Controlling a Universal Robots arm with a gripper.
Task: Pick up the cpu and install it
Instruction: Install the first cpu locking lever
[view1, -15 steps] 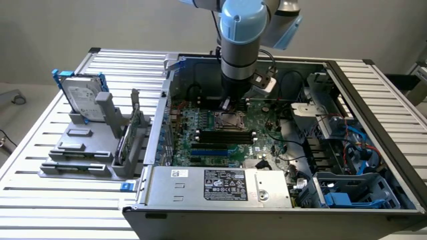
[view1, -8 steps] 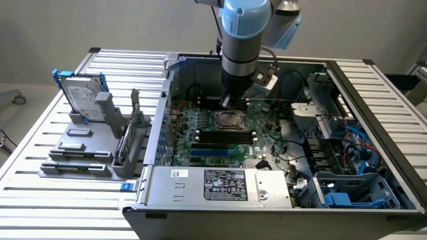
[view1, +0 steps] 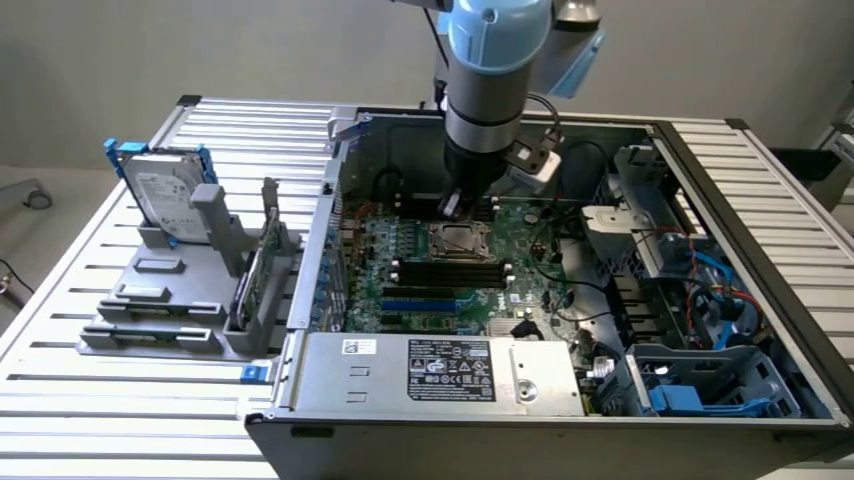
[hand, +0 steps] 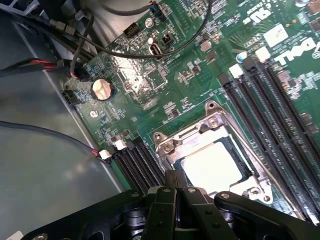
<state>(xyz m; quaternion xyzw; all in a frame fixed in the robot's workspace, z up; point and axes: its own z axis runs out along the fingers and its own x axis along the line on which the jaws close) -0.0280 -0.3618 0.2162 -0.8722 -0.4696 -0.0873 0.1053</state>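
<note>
cpu (hand: 214, 166) seated flat in the socket (hand: 186, 141) on the green motherboard (hand: 165, 75), inside the open PC case (view1: 747, 200). Gripper (hand: 175, 181) just above the chip's edge, fingers pressed together, holding nothing.

The cpu (hand: 212, 165) has a smooth, shiny metal top that glares. The pincer (hand: 175, 192) looks like matt black plastic, and the board (hand: 165, 95) is glossy green.
</note>
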